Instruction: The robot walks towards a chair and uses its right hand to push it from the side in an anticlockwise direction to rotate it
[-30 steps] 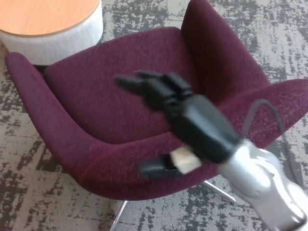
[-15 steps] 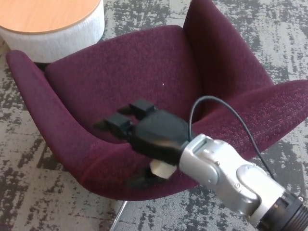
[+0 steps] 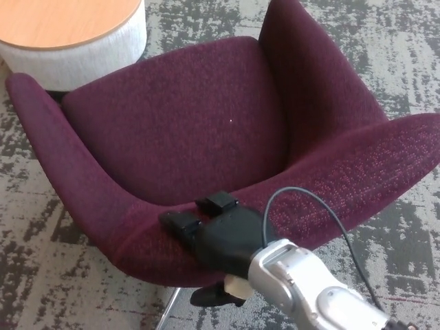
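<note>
A dark maroon upholstered chair (image 3: pixel 185 130) fills the middle of the head view, its seat facing away from me and its near backrest rim running across the lower centre. My right hand (image 3: pixel 216 240) comes in from the bottom right on a silver forearm (image 3: pixel 309 292). Its black fingers (image 3: pixel 180 223) lie apart on top of the near backrest rim, and the thumb (image 3: pixel 210 295) hangs below that rim. The hand holds nothing. My left hand does not show.
A round stool or table with a wooden top and pale grey side (image 3: pixel 72 34) stands at the top left, close in front of the chair. A metal chair leg (image 3: pixel 168 309) shows under the seat. Mottled grey carpet (image 3: pixel 41 275) surrounds everything.
My right hand has dropped from above the seat toward me, down onto the chair's near backrest rim. The chair itself looks nearly unmoved.
</note>
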Controlling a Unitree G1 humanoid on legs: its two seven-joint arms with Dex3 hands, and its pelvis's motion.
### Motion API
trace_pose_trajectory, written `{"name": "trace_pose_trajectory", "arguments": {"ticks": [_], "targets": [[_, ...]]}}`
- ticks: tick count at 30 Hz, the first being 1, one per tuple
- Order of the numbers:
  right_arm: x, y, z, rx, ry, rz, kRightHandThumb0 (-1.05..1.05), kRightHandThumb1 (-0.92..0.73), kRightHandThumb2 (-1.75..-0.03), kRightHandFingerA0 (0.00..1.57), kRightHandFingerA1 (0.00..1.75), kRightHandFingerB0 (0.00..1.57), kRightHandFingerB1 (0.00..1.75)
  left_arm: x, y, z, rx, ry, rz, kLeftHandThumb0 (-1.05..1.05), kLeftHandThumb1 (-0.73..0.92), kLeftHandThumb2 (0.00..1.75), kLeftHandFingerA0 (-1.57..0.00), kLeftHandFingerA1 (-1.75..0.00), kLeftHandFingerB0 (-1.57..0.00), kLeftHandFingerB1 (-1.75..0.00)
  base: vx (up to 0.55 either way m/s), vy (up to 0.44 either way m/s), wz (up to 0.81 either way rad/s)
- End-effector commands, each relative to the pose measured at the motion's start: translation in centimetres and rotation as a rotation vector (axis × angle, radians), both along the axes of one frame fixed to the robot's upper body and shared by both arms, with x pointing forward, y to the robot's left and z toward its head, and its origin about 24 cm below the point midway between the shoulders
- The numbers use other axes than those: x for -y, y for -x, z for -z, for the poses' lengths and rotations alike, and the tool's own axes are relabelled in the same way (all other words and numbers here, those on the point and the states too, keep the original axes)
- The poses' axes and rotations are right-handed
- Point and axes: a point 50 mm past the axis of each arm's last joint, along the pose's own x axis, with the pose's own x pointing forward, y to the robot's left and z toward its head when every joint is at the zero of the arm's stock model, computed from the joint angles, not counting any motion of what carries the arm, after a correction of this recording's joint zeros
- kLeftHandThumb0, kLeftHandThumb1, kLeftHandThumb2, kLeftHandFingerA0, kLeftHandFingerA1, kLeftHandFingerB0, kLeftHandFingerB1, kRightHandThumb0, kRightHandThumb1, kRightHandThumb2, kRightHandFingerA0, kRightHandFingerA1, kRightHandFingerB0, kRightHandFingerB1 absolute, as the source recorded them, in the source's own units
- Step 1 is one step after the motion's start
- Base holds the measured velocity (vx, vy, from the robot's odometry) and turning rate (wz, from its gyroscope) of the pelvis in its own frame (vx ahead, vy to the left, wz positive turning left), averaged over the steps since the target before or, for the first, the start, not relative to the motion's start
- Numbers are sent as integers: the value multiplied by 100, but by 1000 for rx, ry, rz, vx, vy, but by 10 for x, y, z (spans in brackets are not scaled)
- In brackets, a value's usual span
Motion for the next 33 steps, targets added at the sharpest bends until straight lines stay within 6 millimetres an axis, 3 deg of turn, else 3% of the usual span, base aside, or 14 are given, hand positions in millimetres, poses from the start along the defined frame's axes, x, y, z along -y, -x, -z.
{"name": "trace_pose_trajectory", "arguments": {"ticks": [1, 5, 7, 9, 11, 12, 14, 15, 20, 22, 25, 27, 32, 33], "targets": [[13, 7, 17, -46, 177, 152, -96, -52, -102, 0, 45, 0, 20, -7, 2, -3, 25, -23, -8, -105, 18, 128, -32, -172, -17, -160, 0, 0, 0], [17, 12, 25, 7, 209, 176, -91, -48, -97, 0, 47, 0, 19, -7, 3, -2, 17, -26, -3, -105, 19, 126, -33, -171, -17, -159, 0, 0, 0], [23, 16, 34, 121, 222, 190, -81, -47, -57, 11, 64, 0, 44, -6, 3, -2, 14, -23, 1, -103, 12, 129, -31, -166, -14, -155, 0, 0, 0], [28, 18, 39, 235, 239, 191, -40, -27, -89, 13, 59, 0, 55, -4, 3, -1, 11, -11, 5, -103, 15, 124, -32, -162, -14, -154, 0, 0, 0], [29, 17, 40, 276, 250, 192, -40, -27, -89, 13, 59, 0, 55, -3, 2, -1, 11, -3, 2, -103, 15, 124, -32, -162, -14, -154, 0, 0, 0], [32, 18, 44, 315, 256, 192, -37, -44, -75, 40, 73, 1, 52, -2, 1, -1, 17, -2, 7, -105, 25, 133, -39, -132, -29, -124, 0, 0, 0], [37, 17, 47, 347, 268, 195, -25, -51, -66, 42, 78, 1, 47, 0, -1, -1, 30, 7, 11, -104, 22, 130, -50, -137, -28, -122, 0, 0, 0], [40, 16, 50, 344, 269, 199, -27, -49, -66, 43, 80, 0, 41, -1, -1, -2, 41, 8, 28, -105, 20, 125, -30, -172, -15, -163, 0, 0, 0], [51, 13, 58, 354, 314, 186, -26, -38, -81, 43, 76, 0, 30, -2, -2, -3, 64, 39, 22, -105, 20, 122, -32, -169, -20, -163, 0, 0, 0], [63, 9, 66, 425, 440, 113, -43, -56, -57, 77, 102, 0, 38, -3, 3, -2, 53, 40, -6, -105, 20, 120, -31, -170, -18, -161, 0, 0, 0], [68, 8, 70, 416, 428, 100, -43, -55, -59, 101, 147, 0, 51, -3, 3, -2, 37, 24, 26, -105, 21, 122, -36, -167, -19, -159, 0, 0, 0], [71, 6, 71, 396, 375, 96, -43, -53, -62, 108, 154, 0, 52, -3, 4, -2, 24, -11, 57, -105, 21, 123, -33, -163, -20, -157, 0, 0, 0], [72, 5, 69, 420, 317, 74, -59, -61, -65, 113, 171, 22, 73, -2, 4, -2, 30, 9, 35, -105, 16, 132, -43, -174, -25, -158, 0, 0, 0], [69, 4, 69, 447, 355, 47, -60, -63, -62, 112, 174, 86, 106, -2, 4, -2, 39, 5, 32, -105, 15, 131, -114, -175, -28, -146, 0, 0, 0]]}}
